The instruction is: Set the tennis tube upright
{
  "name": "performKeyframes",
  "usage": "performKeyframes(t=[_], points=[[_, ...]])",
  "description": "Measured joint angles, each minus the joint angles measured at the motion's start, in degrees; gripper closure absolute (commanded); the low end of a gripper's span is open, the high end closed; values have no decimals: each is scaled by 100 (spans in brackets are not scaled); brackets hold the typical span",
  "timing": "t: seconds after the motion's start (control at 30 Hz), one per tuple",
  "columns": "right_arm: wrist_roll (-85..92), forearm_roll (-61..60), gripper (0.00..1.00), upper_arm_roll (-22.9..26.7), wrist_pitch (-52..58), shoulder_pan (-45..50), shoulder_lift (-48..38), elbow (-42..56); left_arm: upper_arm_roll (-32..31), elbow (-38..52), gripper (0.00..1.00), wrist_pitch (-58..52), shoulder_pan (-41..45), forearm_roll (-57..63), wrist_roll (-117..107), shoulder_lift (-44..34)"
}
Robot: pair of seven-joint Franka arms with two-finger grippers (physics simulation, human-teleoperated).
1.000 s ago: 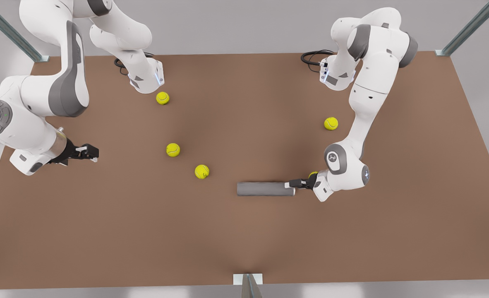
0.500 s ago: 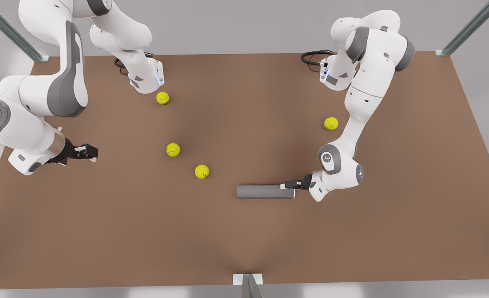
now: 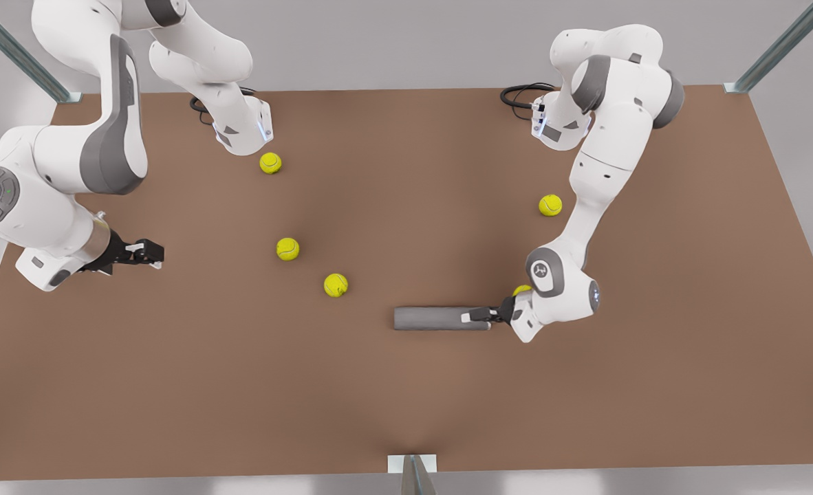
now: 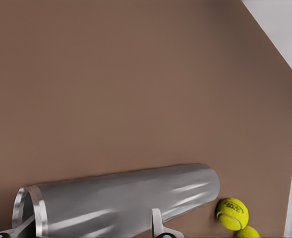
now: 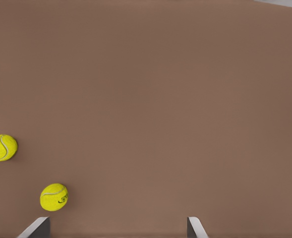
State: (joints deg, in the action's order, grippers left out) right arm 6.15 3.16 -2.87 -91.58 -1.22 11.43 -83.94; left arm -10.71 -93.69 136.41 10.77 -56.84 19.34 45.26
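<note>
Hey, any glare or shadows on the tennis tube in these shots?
Left wrist view: bright glare streaks run along the tennis tube, at the left gripper. Front view: the tube looks matte grey; the table is softly darker towards its middle. Right wrist view: even light, faint shadows beside two tennis balls; the right gripper waits over bare table.
</note>
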Motion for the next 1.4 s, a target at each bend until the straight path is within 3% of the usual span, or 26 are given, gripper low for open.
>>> performKeyframes(t=[1.4], points=[[40,-328,0,-4,-105,5,177,130,-458,216,4,-698,-769,-1423,387,291]])
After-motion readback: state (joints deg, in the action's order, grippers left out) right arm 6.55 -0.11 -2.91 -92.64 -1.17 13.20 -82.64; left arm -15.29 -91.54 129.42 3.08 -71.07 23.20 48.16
